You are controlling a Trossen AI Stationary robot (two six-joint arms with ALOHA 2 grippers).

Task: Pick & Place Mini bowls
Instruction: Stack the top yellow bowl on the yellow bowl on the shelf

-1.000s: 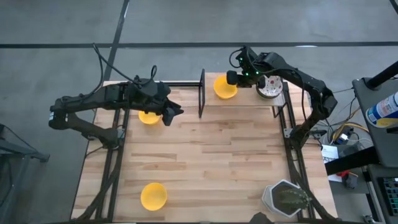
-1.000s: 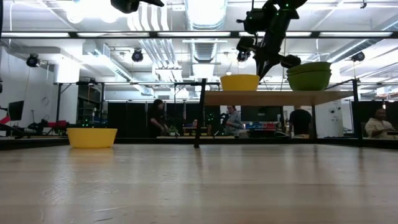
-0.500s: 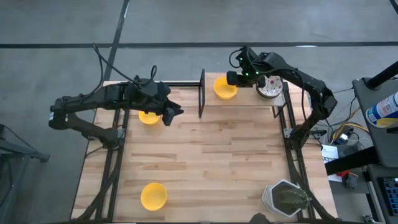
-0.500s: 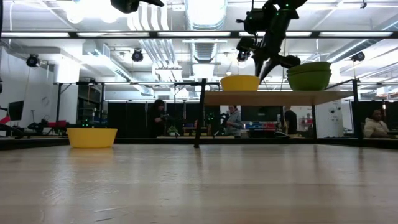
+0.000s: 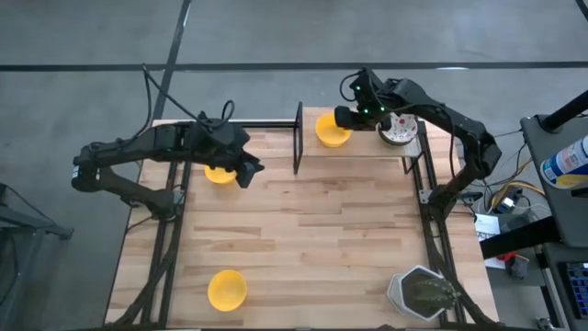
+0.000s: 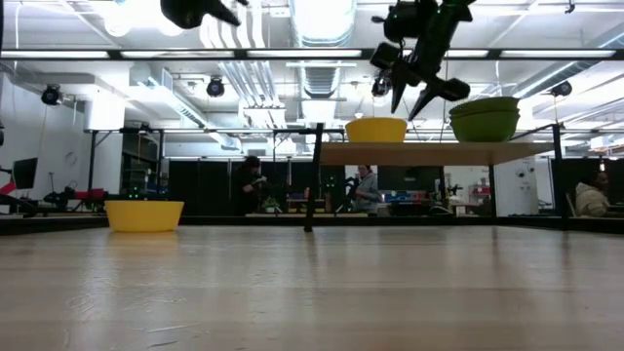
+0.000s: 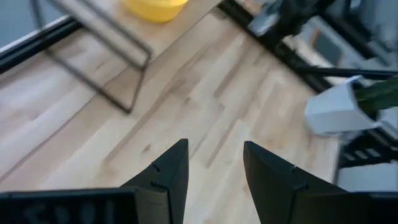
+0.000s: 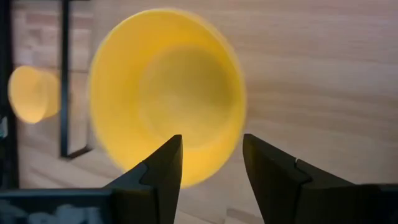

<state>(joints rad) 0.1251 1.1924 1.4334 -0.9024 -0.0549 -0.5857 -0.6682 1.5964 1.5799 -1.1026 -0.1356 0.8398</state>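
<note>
The right gripper [image 5: 342, 117] is hanging over the raised shelf [image 6: 429, 153] at the far side of the table [image 5: 303, 239], and its fingers [image 8: 163, 167] are spread apart with nothing between them. The yellow bowl [image 5: 333, 129] is sitting upright on that shelf, just under and beside the fingertips, free of any grip. In the right wrist view the bowl [image 8: 166, 93] is filling the space ahead of the two dark fingers, rim up, resting on the wood. From table height the bowl [image 6: 376, 129] is showing on the shelf edge, with the gripper [image 6: 417, 96] above it and the jaws parted.

Further along the shelf a stack of bowls [image 5: 398, 129] is sitting, white with a speckled inside from above, green-looking from table height [image 6: 485, 118].

The left gripper [image 5: 248, 173] is hovering over the far left part of the table, fingers [image 7: 165, 174] apart and empty, right beside a second yellow bowl [image 5: 219, 173] that is resting on the wood. A third yellow bowl [image 5: 227, 289] is sitting near the front left edge. A grey-white container [image 5: 423, 292] is standing at the front right corner.
</note>
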